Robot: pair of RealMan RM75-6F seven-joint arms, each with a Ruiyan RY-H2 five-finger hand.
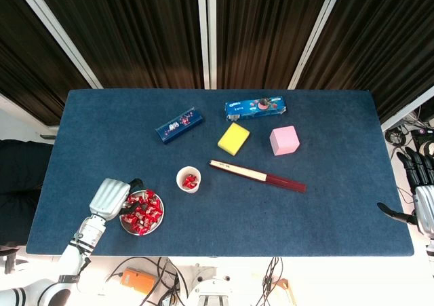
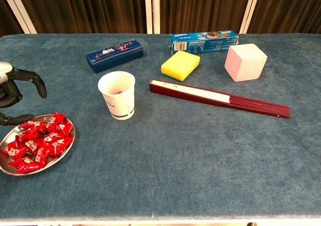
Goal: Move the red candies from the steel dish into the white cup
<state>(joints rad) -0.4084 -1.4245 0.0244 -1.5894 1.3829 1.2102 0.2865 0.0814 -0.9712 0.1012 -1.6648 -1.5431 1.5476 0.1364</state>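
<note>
The steel dish (image 1: 154,222) (image 2: 68,145) sits near the table's front left corner, piled with several red candies (image 1: 141,209) (image 2: 37,140). To its right stands the white cup (image 1: 188,179) (image 2: 118,95), upright, with red candy visible inside from above. My left hand (image 1: 111,196) (image 2: 14,93) hovers at the dish's left rim, fingers apart and holding nothing. Off the table's right edge waits my right hand (image 1: 420,190), fingers spread and empty; only the head view shows it.
Behind the cup lie a dark blue box (image 1: 180,124) (image 2: 114,55), a yellow sponge (image 1: 233,138) (image 2: 180,65), a blue biscuit box (image 1: 255,107) (image 2: 203,40) and a pink cube (image 1: 284,140) (image 2: 245,61). A dark red folded fan (image 1: 257,176) (image 2: 218,99) lies right of the cup.
</note>
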